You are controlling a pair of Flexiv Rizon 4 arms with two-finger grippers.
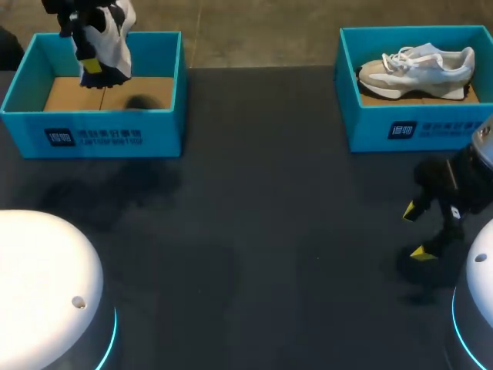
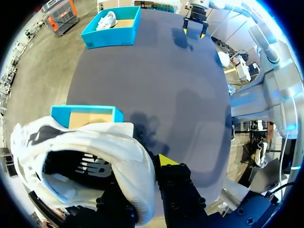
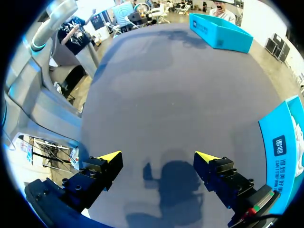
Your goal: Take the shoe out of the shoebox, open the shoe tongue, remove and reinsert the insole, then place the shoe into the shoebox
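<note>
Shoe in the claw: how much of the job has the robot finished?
Taking it out looks done: the left claw holds the shoe up above the left shoebox. The right claw hangs open over the table. Left to do: open the tongue, insole out and back in, shoe into the box.

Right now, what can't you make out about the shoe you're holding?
- Left end effector's second finger: left wrist view, hidden behind the shoe.
- Shoe's top: head view, cut off by the upper edge.
</note>
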